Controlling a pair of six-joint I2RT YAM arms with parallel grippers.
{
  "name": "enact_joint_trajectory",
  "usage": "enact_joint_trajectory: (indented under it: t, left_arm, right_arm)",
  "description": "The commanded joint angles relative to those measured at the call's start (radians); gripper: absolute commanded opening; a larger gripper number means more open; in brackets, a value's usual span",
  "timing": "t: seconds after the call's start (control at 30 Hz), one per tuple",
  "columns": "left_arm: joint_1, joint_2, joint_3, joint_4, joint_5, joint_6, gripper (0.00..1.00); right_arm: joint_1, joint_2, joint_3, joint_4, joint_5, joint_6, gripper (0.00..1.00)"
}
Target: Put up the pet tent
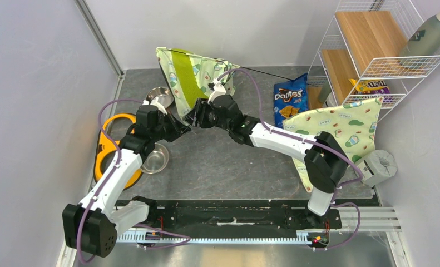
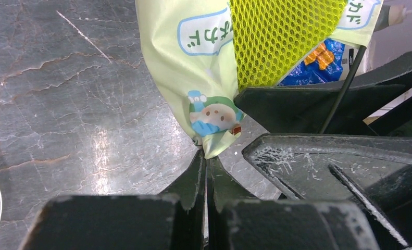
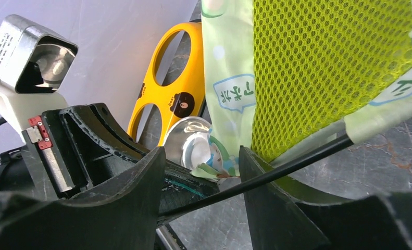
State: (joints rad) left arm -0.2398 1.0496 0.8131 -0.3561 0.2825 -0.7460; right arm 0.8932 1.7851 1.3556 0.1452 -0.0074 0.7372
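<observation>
Left gripper (image 2: 206, 159): clamped on your tent (image 2: 183, 78) corner.
Right gripper (image 3: 201, 161): open, pole (image 3: 297, 165) crossing your gap.
Tent: far edge of the tabletop (image 1: 234, 167).

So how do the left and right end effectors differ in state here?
The left end effector is shut, pinching a corner of the tent; the right end effector is open, clamping nothing. A black pole crosses the right one's gap; only fabric is in the left's. Both meet at the same tent corner.

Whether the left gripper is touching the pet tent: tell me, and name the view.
Touching. The left wrist view shows the left gripper shut, its fingertips pinching the bottom corner of the pet tent.
</observation>
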Motion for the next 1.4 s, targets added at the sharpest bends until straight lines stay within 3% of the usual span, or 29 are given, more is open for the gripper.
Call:
enact_joint_trajectory:
  t: [0.0, 0.3, 0.53, 0.7, 0.8, 1.07, 1.1, 1.13, 1.17, 1.37]
  left_arm:
    - [0.008, 0.011, -0.003, 0.098, -0.011, 0.069, 0.02]
    - [0.008, 0.04, -0.008, 0.088, -0.023, 0.078, 0.02]
    - [0.008, 0.048, 0.0, 0.086, -0.029, 0.074, 0.02]
    - [0.008, 0.05, 0.0, 0.086, -0.029, 0.074, 0.02]
    - [0.008, 0.053, -0.002, 0.088, -0.029, 0.075, 0.02]
    - [0.008, 0.054, 0.0, 0.088, -0.03, 0.079, 0.02]
    - [0.008, 0.054, 0.0, 0.088, -0.031, 0.081, 0.02]
    - [0.008, 0.054, 0.0, 0.088, -0.031, 0.083, 0.02]
    - [0.008, 0.053, 0.0, 0.089, -0.031, 0.087, 0.02]
    - [0.008, 0.039, -0.007, 0.082, -0.021, 0.151, 0.02]
  right_arm:
    - [-0.005, -0.029, -0.016, 0.06, -0.082, 0.063, 0.61]
    - [-0.02, -0.03, -0.022, 0.134, -0.095, 0.16, 0.68]
    - [-0.036, -0.059, -0.134, 0.223, -0.124, 0.27, 0.63]
    - [-0.037, -0.063, -0.164, 0.261, -0.129, 0.292, 0.52]
    - [-0.037, -0.059, -0.167, 0.278, -0.124, 0.3, 0.38]
    - [-0.036, -0.06, -0.183, 0.304, -0.134, 0.318, 0.27]
    - [-0.037, -0.061, -0.184, 0.304, -0.133, 0.317, 0.19]
    - [-0.037, -0.06, -0.183, 0.303, -0.13, 0.316, 0.04]
    - [-0.037, -0.059, -0.181, 0.299, -0.123, 0.314, 0.0]
    - [-0.057, -0.041, -0.135, 0.266, -0.004, 0.302, 0.0]
